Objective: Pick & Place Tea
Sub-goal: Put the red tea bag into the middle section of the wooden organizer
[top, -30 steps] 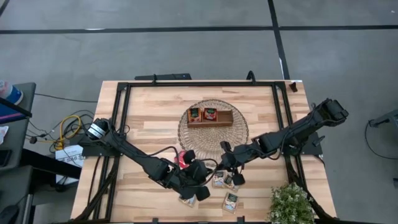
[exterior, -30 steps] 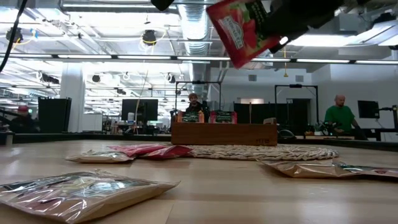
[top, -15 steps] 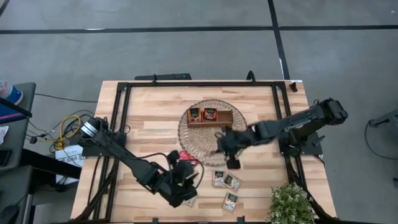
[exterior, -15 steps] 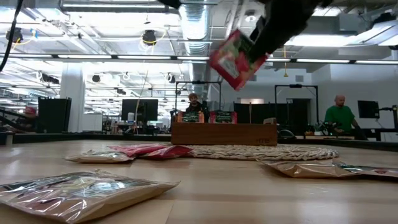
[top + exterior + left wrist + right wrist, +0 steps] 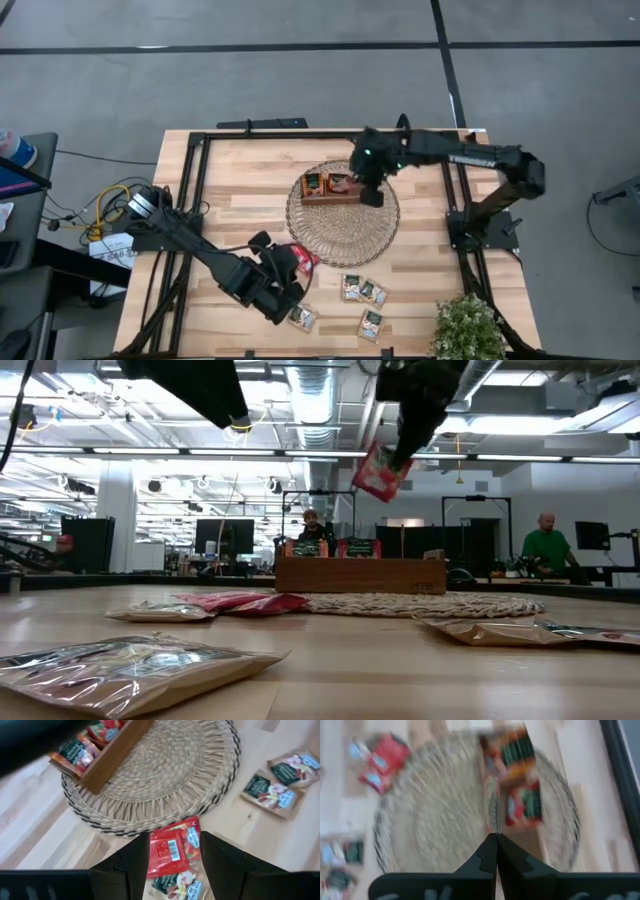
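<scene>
The red sachet (image 5: 378, 471) held by the right gripper (image 5: 371, 192) has travelled from the lower centre of the high view up to the upper centre, and now hangs over the right end of the tray (image 5: 338, 187) on the mat (image 5: 343, 225). In the low view the sachet is in the upper middle, well above the tray (image 5: 360, 574). This probably means the carry is nearly finished and only the drop into a compartment is left. The right fingers are closed on the sachet, which shows edge-on as a thin line in the right wrist view.

The left gripper (image 5: 283, 272) has moved back toward the lower left of the high view, and its fingers (image 5: 226, 865) have opened part way. They hold nothing. Between them lies another red sachet (image 5: 172, 851) on the desk (image 5: 240, 200), just beside the mat rim. More sachets (image 5: 362, 291) wait at the lower centre.
</scene>
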Controlling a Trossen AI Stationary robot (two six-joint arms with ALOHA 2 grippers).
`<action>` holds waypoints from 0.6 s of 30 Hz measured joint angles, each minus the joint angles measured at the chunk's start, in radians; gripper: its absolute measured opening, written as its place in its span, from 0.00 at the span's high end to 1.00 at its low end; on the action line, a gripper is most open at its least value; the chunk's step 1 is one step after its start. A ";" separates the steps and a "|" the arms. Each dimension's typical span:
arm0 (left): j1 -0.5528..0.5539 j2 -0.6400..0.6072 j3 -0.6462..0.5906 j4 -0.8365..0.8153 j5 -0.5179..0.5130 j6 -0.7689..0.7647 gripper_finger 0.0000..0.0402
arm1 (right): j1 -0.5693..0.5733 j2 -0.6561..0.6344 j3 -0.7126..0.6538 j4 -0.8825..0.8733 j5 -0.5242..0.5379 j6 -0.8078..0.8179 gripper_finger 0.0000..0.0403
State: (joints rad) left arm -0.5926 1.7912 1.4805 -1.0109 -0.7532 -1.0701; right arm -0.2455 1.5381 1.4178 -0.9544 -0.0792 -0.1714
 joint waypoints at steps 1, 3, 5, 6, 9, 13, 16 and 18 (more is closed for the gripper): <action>0.007 -0.001 -0.003 0.003 0.006 0.002 0.58 | -0.009 0.034 0.036 -0.024 0.000 -0.015 1.00; 0.017 -0.002 -0.008 -0.006 0.009 0.003 0.58 | -0.022 0.110 0.107 -0.082 0.000 -0.050 1.00; 0.023 -0.002 -0.008 -0.026 0.007 0.003 0.58 | -0.027 0.189 0.179 -0.149 -0.002 -0.080 1.00; 0.024 -0.002 -0.008 -0.032 0.004 0.002 0.58 | -0.027 0.226 0.216 -0.163 -0.004 -0.094 1.00; 0.023 -0.002 -0.008 -0.048 0.003 -0.013 0.58 | -0.035 0.317 0.306 -0.243 -0.008 -0.136 1.00; 0.018 -0.002 -0.008 -0.055 0.003 -0.022 0.58 | -0.048 0.408 0.393 -0.296 -0.026 -0.169 1.00; 0.017 -0.002 -0.008 -0.054 0.002 -0.022 0.58 | -0.059 0.448 0.429 -0.317 -0.027 -0.180 1.00; 0.017 -0.001 -0.008 -0.051 0.002 -0.022 0.58 | -0.067 0.468 0.441 -0.319 -0.027 -0.190 1.00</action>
State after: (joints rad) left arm -0.5758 1.7898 1.4727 -1.0619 -0.7513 -1.0917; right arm -0.3128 2.0066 1.8587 -1.2734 -0.1059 -0.3616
